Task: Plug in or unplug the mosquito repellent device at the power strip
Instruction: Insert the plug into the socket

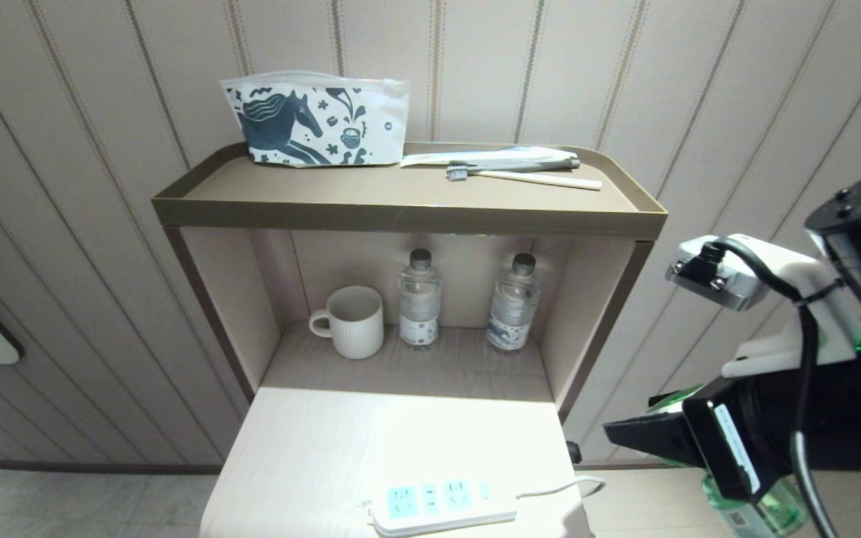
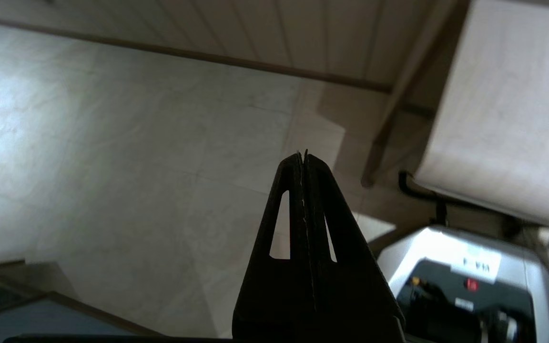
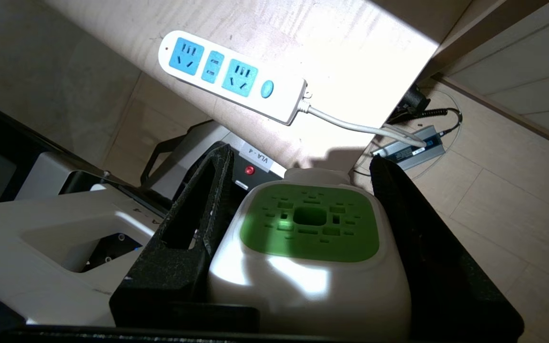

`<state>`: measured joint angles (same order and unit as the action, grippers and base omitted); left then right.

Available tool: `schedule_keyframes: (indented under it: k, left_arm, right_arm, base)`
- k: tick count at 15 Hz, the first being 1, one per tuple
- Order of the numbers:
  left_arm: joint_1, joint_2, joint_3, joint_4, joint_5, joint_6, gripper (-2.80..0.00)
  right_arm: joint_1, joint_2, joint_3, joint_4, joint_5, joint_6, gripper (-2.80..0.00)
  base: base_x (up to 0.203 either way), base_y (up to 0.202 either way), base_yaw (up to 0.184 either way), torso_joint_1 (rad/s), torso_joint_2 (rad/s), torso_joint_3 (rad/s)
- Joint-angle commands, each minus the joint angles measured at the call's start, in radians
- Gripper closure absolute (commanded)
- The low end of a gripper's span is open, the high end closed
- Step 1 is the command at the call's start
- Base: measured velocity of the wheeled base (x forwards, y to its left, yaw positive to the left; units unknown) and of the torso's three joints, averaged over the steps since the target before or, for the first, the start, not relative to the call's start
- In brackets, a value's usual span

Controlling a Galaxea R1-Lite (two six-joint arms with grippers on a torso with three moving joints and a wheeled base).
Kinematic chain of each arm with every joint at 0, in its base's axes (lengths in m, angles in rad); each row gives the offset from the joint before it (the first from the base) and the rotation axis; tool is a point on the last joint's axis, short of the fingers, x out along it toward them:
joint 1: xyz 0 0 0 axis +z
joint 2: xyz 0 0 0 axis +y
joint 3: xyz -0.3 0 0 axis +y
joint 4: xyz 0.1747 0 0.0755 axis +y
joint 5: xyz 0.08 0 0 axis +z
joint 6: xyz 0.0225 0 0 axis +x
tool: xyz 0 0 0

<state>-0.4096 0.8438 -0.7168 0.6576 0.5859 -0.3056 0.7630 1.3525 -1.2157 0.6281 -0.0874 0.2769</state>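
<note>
Right wrist view: right claw [image 3: 298, 190] grips mosquito repellent device [image 3: 310, 247], green top up.

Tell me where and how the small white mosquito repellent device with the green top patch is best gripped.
Grip the white rounded-square mosquito repellent device across its head's two opposite flat sides, coming from behind its vented green top. The right gripper does just that, one finger on each side. Those flat sides probably give steadier contact than the rounded clear green bottle below.
</note>
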Motion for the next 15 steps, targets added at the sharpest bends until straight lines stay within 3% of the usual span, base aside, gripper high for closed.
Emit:
schedule_keyframes:
  k: [1, 5, 8, 12, 15]
  left_arm:
    - [0.119, -0.233, -0.001, 0.062, 0.013, 0.008, 0.0]
    - [0.308, -0.429, -0.019, 0.173, 0.003, 0.04, 0.0]
    - [0.453, -0.562, 0.032, 0.183, -0.084, 0.112, 0.0]
    - [0.432, -0.65, 0.183, 0.102, -0.16, 0.156, 0.0]
    - [0.419, -0.824, 0.377, -0.019, -0.205, 0.332, 0.0]
  right_arm:
    - [0.001, 0.02, -0.001, 0.002, 0.005, 0.001, 0.0]
    - [0.001, 0.033, -0.002, 0.002, 0.011, 0.002, 0.0]
    - [-0.001, 0.03, -0.004, 0.004, 0.011, 0.004, 0.0]
    - [-0.001, 0.022, 0.01, 0.004, 0.009, 0.005, 0.0]
    - [-0.011, 0.031, 0.015, 0.004, 0.011, 0.004, 0.0]
  base:
    - [0.0, 0.0, 0.0, 0.0, 0.0, 0.0]
    - [0.0, 0.0, 0.0, 0.0, 0.0, 0.0]
    - [0.0, 0.0, 0.0, 0.0, 0.0, 0.0]
    - [0.0, 0.0, 0.0, 0.0, 0.0, 0.0]
    - [0.0, 0.0, 0.0, 0.0, 0.0, 0.0]
